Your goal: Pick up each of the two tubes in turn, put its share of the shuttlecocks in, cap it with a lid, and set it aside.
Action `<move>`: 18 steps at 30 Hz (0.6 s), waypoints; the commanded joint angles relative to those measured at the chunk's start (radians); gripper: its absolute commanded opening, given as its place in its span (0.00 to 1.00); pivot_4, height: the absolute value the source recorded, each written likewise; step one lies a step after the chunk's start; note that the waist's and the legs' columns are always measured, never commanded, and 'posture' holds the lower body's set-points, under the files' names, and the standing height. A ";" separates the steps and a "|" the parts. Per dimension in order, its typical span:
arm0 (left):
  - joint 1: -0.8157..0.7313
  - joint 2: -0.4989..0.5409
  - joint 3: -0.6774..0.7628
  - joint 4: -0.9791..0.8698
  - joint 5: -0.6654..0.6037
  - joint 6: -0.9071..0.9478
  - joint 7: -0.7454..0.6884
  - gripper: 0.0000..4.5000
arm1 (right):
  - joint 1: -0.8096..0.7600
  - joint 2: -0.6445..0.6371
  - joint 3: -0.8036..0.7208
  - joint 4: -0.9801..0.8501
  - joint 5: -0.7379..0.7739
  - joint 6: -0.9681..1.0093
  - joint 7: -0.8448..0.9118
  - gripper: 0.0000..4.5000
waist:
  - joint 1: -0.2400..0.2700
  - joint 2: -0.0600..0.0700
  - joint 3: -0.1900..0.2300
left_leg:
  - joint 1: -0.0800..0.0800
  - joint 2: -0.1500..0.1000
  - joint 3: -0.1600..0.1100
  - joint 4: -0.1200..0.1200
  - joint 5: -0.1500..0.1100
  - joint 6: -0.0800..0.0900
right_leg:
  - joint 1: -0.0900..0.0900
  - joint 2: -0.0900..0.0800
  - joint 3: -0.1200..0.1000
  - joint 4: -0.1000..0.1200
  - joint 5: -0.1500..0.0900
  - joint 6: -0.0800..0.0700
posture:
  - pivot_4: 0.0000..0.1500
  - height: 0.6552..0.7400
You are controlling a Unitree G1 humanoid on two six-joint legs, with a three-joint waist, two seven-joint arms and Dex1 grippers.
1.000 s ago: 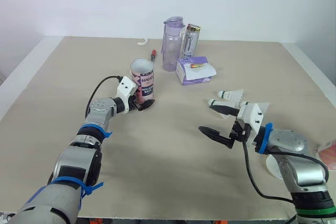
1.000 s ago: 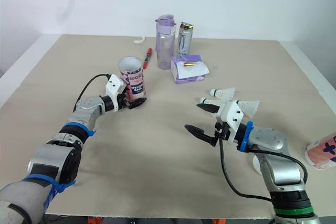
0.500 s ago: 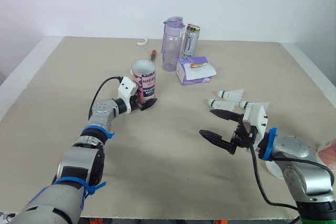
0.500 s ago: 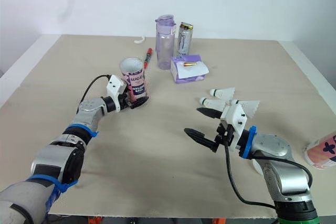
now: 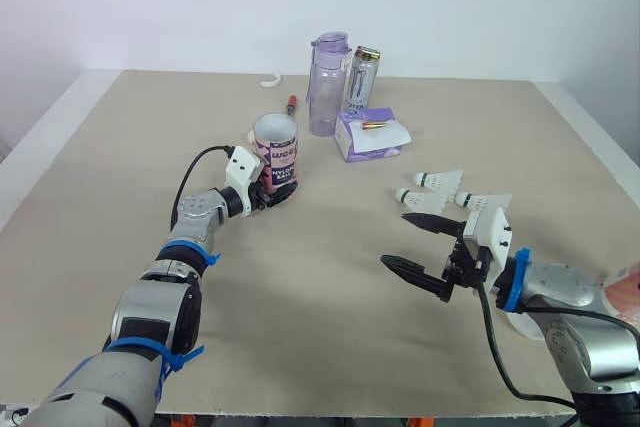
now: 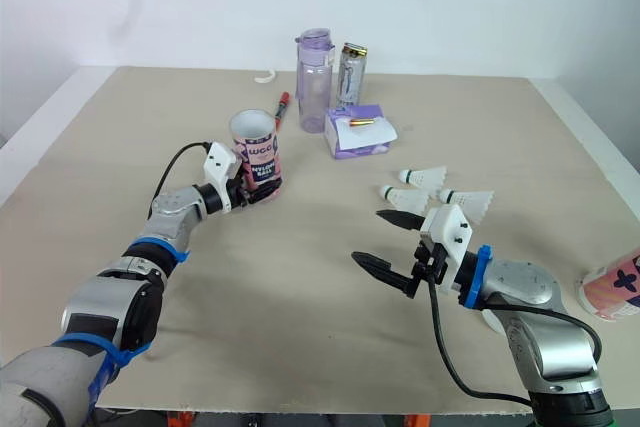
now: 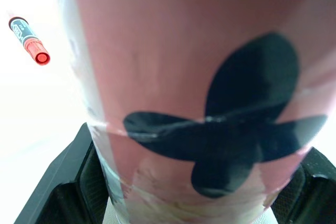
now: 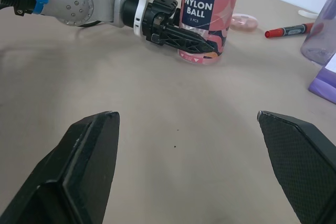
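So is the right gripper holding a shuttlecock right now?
No, the right gripper is open and empty above the table, and the shuttlecocks lie loose on the tabletop.

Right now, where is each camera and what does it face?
Left eye: on the head, looking down over the table; left pincer and right pincer show.
Right eye: beside it, same scene.
Left wrist: on that arm, facing the tube in its pincer.
Right wrist: on that arm, facing its open pincer and the left pincer.
Shared: all four show the tube.

Head stereo above; both wrist views toward tube (image 8: pixel 210 9).
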State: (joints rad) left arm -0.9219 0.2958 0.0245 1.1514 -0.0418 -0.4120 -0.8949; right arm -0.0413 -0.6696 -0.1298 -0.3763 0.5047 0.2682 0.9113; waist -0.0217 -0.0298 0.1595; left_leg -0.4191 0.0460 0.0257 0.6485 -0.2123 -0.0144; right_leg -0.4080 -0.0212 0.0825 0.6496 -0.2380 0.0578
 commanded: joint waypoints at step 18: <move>0.274 0.275 -0.368 -1.167 0.024 0.648 -0.437 0.80 | 0.113 0.007 0.024 -0.165 0.057 -0.011 0.038 1.00 | 0.000 0.001 -0.001 | -0.001 0.002 0.001 0.007 0.002 0.000 | 0.001 0.001 0.001 0.001 0.000 0.002 | 1.00 1.00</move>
State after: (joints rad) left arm -0.6081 0.5569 -0.3081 0.0631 -0.0192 0.1225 -1.3097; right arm 0.0749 -0.6652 -0.1103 -0.4960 0.5533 0.2747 0.9494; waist -0.0215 -0.0288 0.1589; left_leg -0.4203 0.0476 0.0263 0.6560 -0.2104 -0.0143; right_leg -0.4074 -0.0206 0.0836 0.6508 -0.2383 0.0597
